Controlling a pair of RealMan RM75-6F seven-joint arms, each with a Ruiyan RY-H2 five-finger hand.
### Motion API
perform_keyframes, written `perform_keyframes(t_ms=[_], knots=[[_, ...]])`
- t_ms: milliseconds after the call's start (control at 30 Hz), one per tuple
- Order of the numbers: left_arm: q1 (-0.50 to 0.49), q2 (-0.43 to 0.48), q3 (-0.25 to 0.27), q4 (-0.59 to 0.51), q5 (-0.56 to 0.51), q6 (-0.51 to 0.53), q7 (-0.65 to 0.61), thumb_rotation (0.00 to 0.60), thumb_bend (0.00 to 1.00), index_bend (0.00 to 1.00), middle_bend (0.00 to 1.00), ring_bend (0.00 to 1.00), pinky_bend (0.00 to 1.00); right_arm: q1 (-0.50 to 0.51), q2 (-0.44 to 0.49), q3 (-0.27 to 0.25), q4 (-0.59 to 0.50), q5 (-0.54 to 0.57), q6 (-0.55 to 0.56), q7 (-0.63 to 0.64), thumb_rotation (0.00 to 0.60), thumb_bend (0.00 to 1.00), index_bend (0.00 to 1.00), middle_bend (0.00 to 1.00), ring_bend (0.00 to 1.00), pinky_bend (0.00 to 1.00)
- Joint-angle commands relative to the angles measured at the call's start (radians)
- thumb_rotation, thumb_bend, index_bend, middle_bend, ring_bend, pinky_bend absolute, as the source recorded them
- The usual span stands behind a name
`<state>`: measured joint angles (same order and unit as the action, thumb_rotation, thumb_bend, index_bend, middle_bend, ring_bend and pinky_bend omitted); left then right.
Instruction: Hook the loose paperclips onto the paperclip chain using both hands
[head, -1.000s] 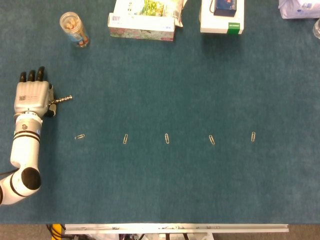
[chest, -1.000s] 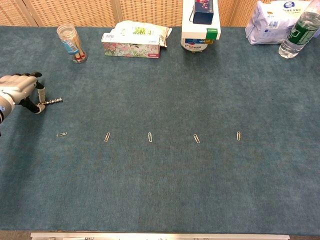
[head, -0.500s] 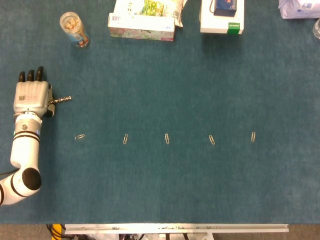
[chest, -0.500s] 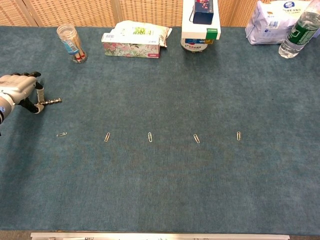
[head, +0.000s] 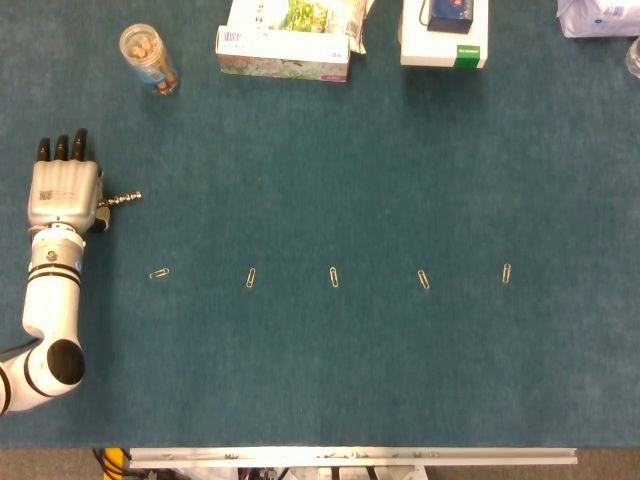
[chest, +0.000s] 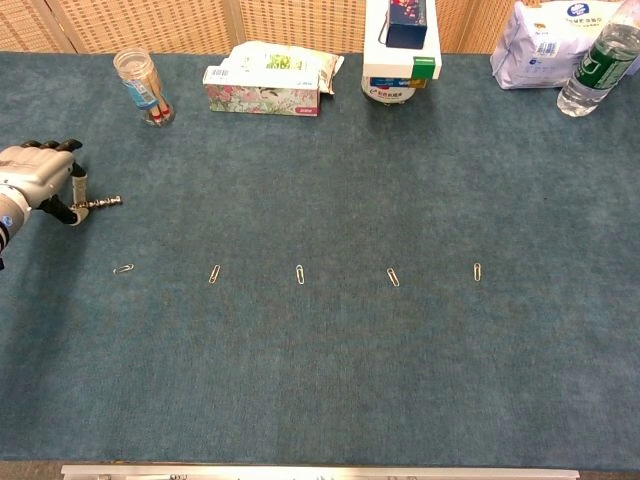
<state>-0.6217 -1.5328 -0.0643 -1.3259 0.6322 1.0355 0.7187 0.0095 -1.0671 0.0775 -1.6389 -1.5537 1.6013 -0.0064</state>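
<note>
risk: honestly the thin wire paperclips lie flat on the fuzzy worktop (head: 330, 380), so your fingertips could slide over one or shove it instead of lifting it

chain: the short paperclip chain (head: 122, 199) could slip out, since you only have it by one end

left hand (head: 66, 193): fingers look mostly straight, thumb side pinching the chain, which pokes out sideways

loose clips: nearest paperclip (head: 159, 273) sits near the hand, below it in the head view; the rest run away from it in a row

right hand: not in either view
</note>
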Motion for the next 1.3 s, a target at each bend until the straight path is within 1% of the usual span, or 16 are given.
perform_keyframes(t_ms=[33,433,733,833,1067,1300], knots=[[0.004,0.011,0.001,-0.022,0.016,0.014,0.001,0.6,0.36,0.55,0.0,0.0,0.0,0.0,0.0,0.0,0.0,0.0,0.0,0.001,0.6,0.61,0.43,0.42,0.37,0.44],[0.028,0.1,0.021,-0.2,0.105,0.112,0.032,0.6,0.36,0.55,0.0,0.0,0.0,-0.001,0.0,-0.003,-0.002,-0.008,0.003,0.001,0.6,0.61,0.43,0.42,0.37,0.44],[0.058,0.17,0.055,-0.343,0.182,0.178,0.051,0.6,0.36,0.55,0.0,0.0,0.0,-0.001,0.002,-0.004,-0.004,-0.01,0.004,0.003,0.6,0.61,0.43,0.42,0.37,0.44],[0.073,0.202,0.073,-0.399,0.212,0.194,0.049,0.6,0.36,0.55,0.0,0.0,0.0,-0.003,0.003,-0.003,-0.005,-0.012,0.009,0.005,0.6,0.61,0.43,0.42,0.37,0.44],[0.109,0.268,0.147,-0.512,0.316,0.24,0.091,0.6,0.36,0.56,0.0,0.0,0.0,-0.005,0.005,-0.005,-0.008,-0.018,0.015,0.006,0.6,0.61,0.43,0.42,0.37,0.44],[0.146,0.294,0.195,-0.562,0.381,0.264,0.106,0.6,0.36,0.56,0.0,0.0,0.0,-0.007,0.006,-0.007,-0.011,-0.024,0.02,0.006,0.6,0.61,0.43,0.42,0.37,0.44]])
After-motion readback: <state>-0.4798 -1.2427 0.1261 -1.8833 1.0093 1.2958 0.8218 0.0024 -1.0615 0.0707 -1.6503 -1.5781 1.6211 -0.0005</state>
